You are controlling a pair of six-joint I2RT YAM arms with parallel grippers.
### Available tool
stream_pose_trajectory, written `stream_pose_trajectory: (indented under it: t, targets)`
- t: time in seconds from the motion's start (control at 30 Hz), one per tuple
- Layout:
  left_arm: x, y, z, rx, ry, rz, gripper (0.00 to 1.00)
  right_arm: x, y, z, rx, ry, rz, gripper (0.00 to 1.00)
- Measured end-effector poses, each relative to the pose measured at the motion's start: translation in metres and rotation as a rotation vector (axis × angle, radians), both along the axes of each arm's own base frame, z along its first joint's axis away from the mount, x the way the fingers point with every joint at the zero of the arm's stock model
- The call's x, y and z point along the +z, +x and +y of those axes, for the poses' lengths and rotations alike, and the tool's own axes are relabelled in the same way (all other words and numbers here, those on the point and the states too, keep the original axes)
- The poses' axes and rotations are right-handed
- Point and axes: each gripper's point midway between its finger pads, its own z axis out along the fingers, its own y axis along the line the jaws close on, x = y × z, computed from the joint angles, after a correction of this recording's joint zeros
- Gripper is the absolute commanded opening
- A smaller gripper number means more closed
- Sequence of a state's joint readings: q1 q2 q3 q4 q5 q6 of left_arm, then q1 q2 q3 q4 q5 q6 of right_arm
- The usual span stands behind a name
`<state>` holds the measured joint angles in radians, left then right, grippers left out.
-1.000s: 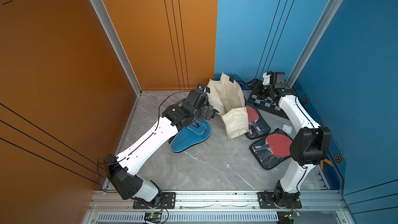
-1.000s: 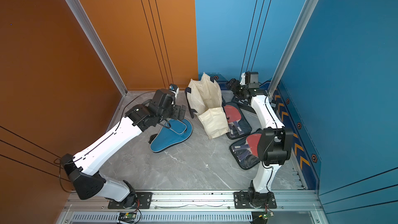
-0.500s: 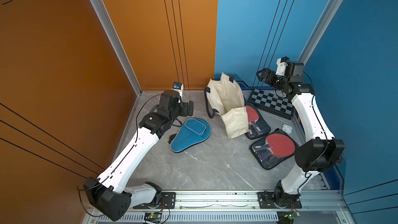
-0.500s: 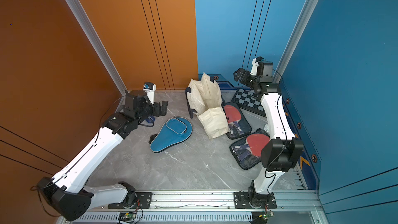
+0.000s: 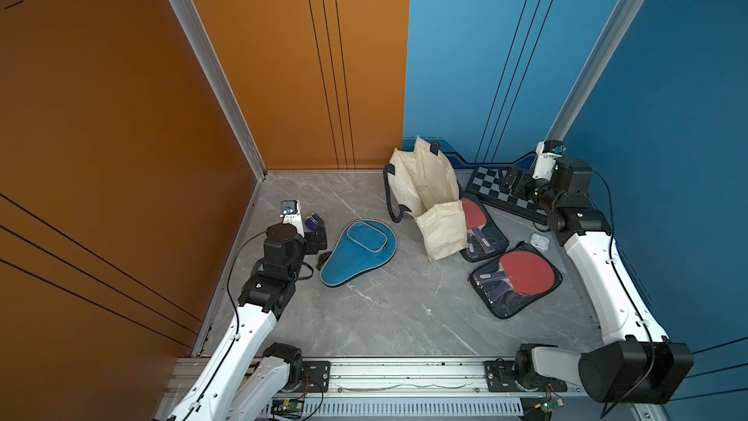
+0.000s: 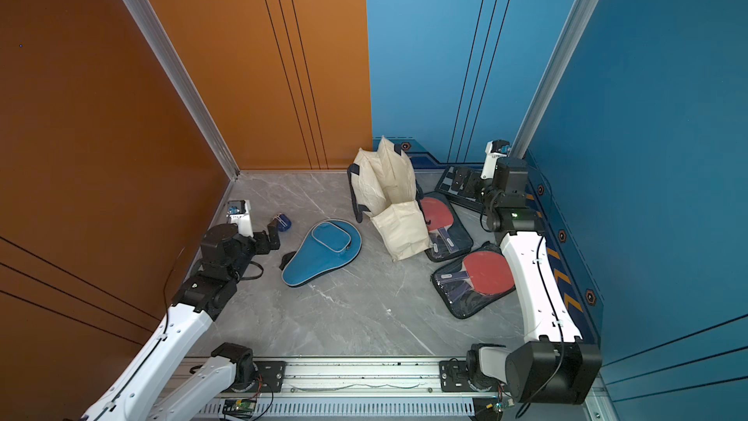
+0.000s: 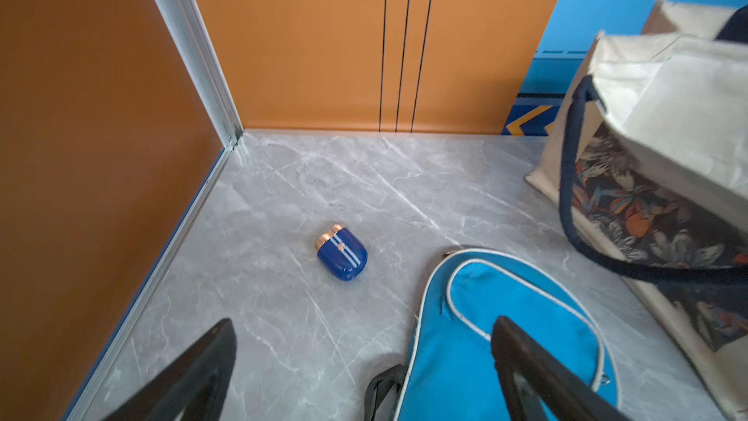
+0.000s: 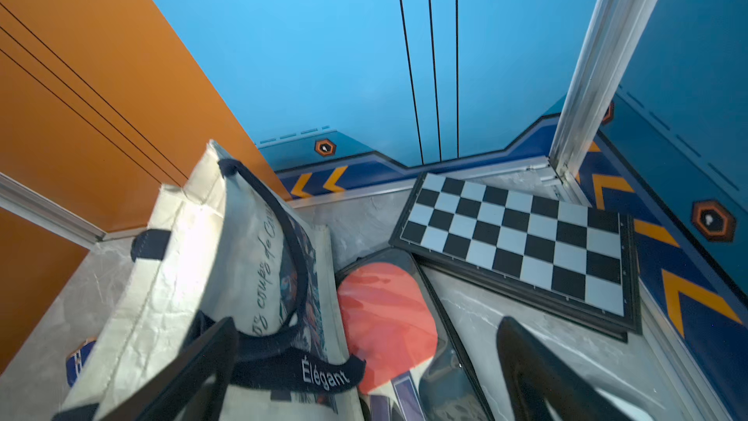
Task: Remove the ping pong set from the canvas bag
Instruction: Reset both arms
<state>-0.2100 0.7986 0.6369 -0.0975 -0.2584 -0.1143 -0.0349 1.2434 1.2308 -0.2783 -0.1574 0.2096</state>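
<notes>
canvas bag (image 5: 429, 192): upright, far centre of desk (image 5: 384, 317). blue case (image 5: 358, 251): flat, left of bag. far pouch (image 5: 483, 232): against bag's right side. near pouch (image 5: 516, 277): outside the bag, seen only in both top views. floral patch (image 7: 631, 212): both wrist views only. script lettering (image 8: 265, 273): right wrist view only. left end effector (image 7: 364, 324), right end effector (image 8: 366, 324): jaws wide apart, holding nothing.

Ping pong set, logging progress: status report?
Left gripper open, empty; right gripper open, empty. Blue zipped case, near paddle pouch, far paddle pouch out beside canvas bag. Nothing blocking.
</notes>
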Motion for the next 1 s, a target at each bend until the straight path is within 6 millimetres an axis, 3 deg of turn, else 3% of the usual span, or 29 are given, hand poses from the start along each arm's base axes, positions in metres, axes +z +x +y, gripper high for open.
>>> stream_pose_trajectory:
  t: [0.23, 0.53, 0.7, 0.87, 1.0]
  targets:
    - [-0.053, -0.002, 0.012, 0.035, 0.019, 0.015, 0.98, -0.054, -0.021, -0.009, -0.026, -0.060, 0.000, 1.00]
    - [-0.112, -0.005, 0.029, 0.079, 0.051, 0.069, 0.98, -0.126, -0.028, -0.026, -0.082, -0.098, 0.023, 1.00]
    - [-0.132, -0.010, 0.039, 0.109, 0.053, 0.091, 0.98, -0.166, -0.034, -0.038, -0.106, -0.140, 0.077, 1.00]
    - [-0.140, -0.004, 0.048, 0.129, 0.043, 0.110, 0.98, -0.181, -0.034, -0.045, -0.120, -0.163, 0.076, 1.00]
    - [-0.147, 0.007, 0.050, 0.121, 0.039, 0.138, 0.98, -0.191, -0.029, -0.037, -0.098, -0.164, 0.068, 1.00]
